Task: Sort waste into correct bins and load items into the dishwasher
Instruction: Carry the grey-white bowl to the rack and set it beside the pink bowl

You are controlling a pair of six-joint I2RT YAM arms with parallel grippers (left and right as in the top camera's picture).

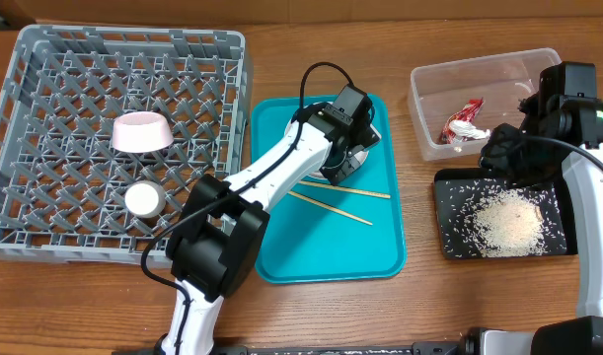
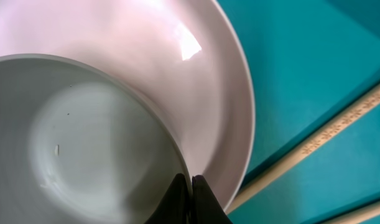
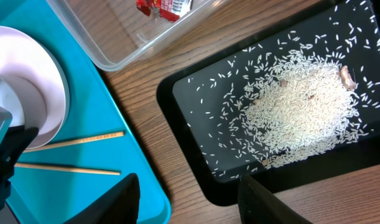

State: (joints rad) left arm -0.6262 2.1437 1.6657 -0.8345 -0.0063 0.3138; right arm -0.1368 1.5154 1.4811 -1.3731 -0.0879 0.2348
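Grey bowl [image 2: 71,143] above white plate [image 2: 177,56] on teal tray [image 2: 314,62], wooden table [image 1: 429,296].

On the counter [image 1: 429,306], your left arm [image 1: 271,173] reaches over the teal tray [image 1: 331,251], where two chopsticks [image 1: 331,208] lie just beside it. A pink bowl [image 1: 141,132] and a white cup [image 1: 143,199] sit in the grey dish rack [image 1: 44,69]. At right, a snack wrapper [image 1: 463,122] lies in the clear tub [image 1: 424,84], and rice [image 1: 506,221] is heaped on the black tray [image 1: 441,212].
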